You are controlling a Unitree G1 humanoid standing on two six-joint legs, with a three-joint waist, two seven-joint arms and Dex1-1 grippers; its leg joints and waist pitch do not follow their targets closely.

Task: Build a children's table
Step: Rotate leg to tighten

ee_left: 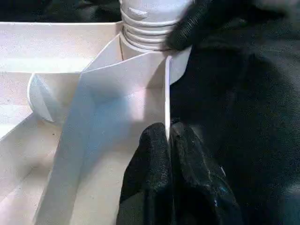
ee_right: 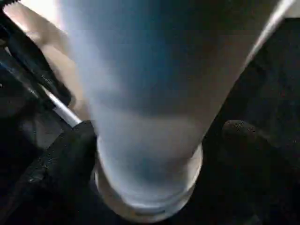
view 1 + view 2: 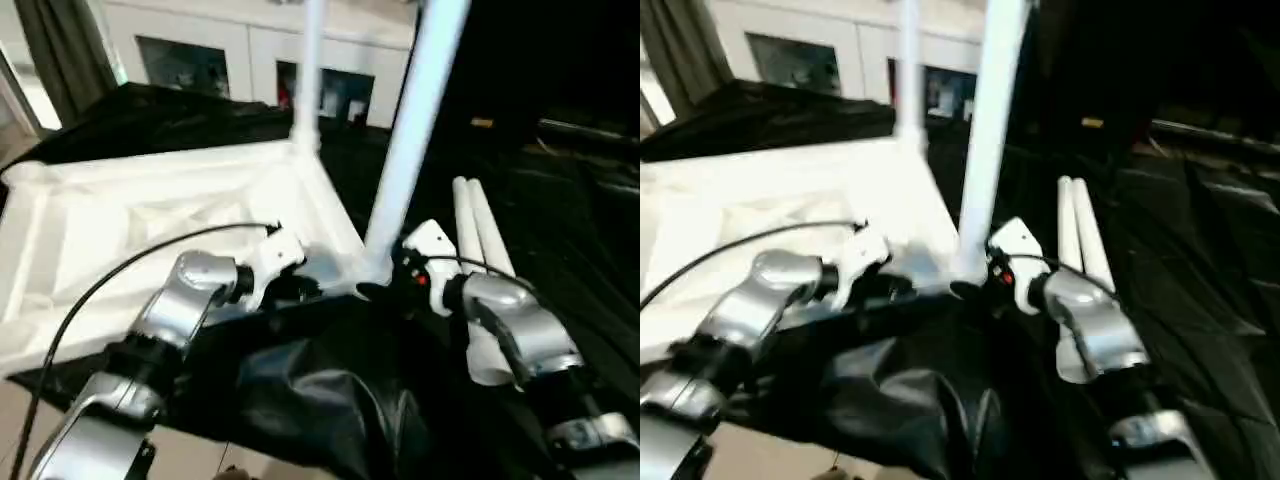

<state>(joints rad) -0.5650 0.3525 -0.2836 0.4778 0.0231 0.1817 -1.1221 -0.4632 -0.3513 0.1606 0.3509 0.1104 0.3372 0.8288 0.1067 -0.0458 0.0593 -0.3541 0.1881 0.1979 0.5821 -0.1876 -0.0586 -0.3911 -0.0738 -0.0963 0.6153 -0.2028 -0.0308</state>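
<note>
Your white table top [image 3: 150, 225] lies upside down, ribbed underside up, on the black-draped work surface [image 3: 330, 400]. Two white legs stand upright in its corner sockets: a far leg [image 3: 312, 70] and a near leg [image 3: 415, 130]. Two spare legs [image 3: 480, 235] lie side by side on the black drape to the right. Your left gripper [image 1: 167, 140] is pinched tight on the top's thin rim beside the near socket. Your right gripper [image 2: 154, 154] straddles the near leg's base, fingers [image 2: 70, 154] spread apart on either side.
</note>
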